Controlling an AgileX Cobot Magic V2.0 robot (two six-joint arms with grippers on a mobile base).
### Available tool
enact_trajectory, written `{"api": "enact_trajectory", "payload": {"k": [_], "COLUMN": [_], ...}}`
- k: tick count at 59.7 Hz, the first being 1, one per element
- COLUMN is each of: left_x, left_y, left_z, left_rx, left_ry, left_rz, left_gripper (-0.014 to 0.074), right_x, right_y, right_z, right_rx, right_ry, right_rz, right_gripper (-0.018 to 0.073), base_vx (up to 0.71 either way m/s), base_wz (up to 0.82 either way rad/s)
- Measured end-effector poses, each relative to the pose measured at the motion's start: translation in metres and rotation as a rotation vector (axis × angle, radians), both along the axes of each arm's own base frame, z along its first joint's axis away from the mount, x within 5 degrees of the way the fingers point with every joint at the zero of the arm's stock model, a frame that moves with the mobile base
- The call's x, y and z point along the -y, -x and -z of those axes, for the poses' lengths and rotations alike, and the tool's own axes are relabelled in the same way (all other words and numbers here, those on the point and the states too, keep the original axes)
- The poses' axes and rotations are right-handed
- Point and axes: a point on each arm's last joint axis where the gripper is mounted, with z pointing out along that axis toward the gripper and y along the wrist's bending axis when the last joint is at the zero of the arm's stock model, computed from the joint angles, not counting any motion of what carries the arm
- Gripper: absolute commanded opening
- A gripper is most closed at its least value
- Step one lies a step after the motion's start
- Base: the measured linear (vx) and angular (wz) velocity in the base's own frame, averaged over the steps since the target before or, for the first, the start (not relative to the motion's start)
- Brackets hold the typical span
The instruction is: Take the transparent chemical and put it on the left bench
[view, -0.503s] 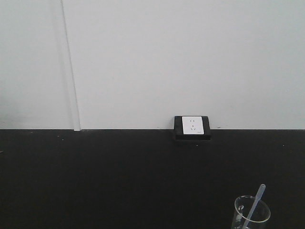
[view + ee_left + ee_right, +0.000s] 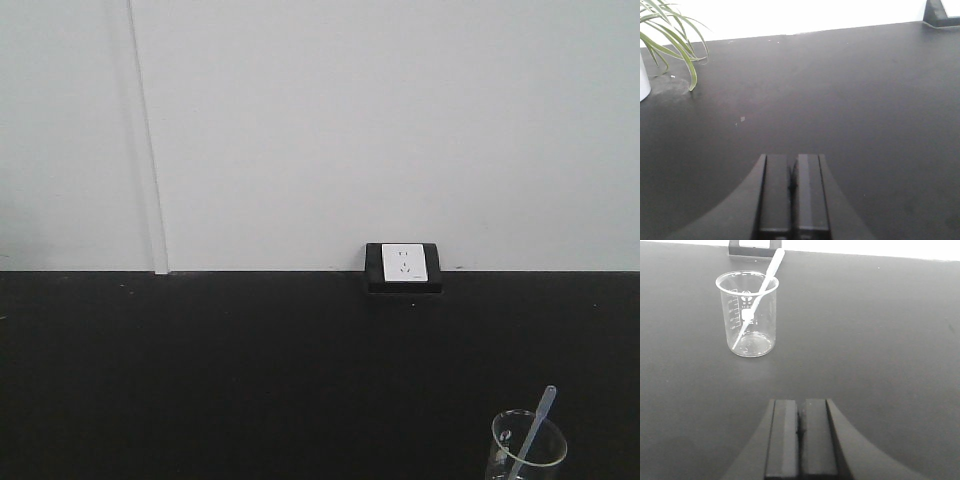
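Observation:
The transparent chemical, a clear dropper pipette point(image 2: 760, 295), leans in a clear glass beaker point(image 2: 747, 315) on a black worktop; its bulb sticks out above the rim. It also shows at the lower right of the front view point(image 2: 535, 430), inside the beaker point(image 2: 527, 448). My right gripper point(image 2: 801, 412) is shut and empty, low over the worktop, well short of the beaker and a little to its right. My left gripper point(image 2: 793, 167) is shut and empty over bare black worktop. The left bench with the white bins is out of view.
A wall socket point(image 2: 404, 266) sits at the back of the black worktop point(image 2: 250, 370) against a white wall; its base shows behind the beaker point(image 2: 752, 247). A potted plant point(image 2: 670, 35) stands at the far left in the left wrist view.

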Motion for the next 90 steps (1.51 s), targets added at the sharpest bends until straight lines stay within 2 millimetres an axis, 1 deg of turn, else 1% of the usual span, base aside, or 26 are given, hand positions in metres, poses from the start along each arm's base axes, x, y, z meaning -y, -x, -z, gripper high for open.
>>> {"api": "enact_trajectory", "payload": {"k": [19,23,29,36,51,63,75,83,90], "left_x": [0.000,0.000,0.000,0.000,0.000,0.000,0.000,0.000,0.000], "left_y": [0.000,0.000,0.000,0.000,0.000,0.000,0.000,0.000,0.000], "left_z": [0.000,0.000,0.000,0.000,0.000,0.000,0.000,0.000,0.000], "left_rx": [0.000,0.000,0.000,0.000,0.000,0.000,0.000,0.000,0.000], "left_ry": [0.000,0.000,0.000,0.000,0.000,0.000,0.000,0.000,0.000], "left_rz": [0.000,0.000,0.000,0.000,0.000,0.000,0.000,0.000,0.000], "left_gripper": [-0.0003,-0.0003,-0.0003,-0.0003,-0.0003,-0.0003,-0.0003,-0.0003,-0.0003], "right_x": [0.000,0.001,0.004,0.005,0.008,0.007,0.000,-0.004,-0.008], "right_y": [0.000,0.000,0.000,0.000,-0.001,-0.001,-0.004,-0.004,-0.003], "right_z": [0.000,0.000,-0.001,-0.003,-0.004,-0.006,-0.020,-0.033,-0.046], "right_rx": [0.000,0.000,0.003,0.014,0.021,0.044,0.217,0.368,0.510], "right_ry": [0.003,0.052,0.178,0.257,0.344,0.327,0.232,0.170,0.152], "right_rz": [-0.001,-0.006,-0.016,-0.020,-0.017,-0.020,-0.047,-0.073,-0.104], "right_gripper": [-0.0008,-0.0008,-0.0008,-0.0008,-0.0008,-0.0008,-0.0008,-0.0008,-0.0006], "base_vx": [0.00,0.00,0.00,0.00,0.00,0.00,0.00,0.00,0.00], "base_wz": [0.00,0.00,0.00,0.00,0.00,0.00,0.00,0.00,0.00]}}
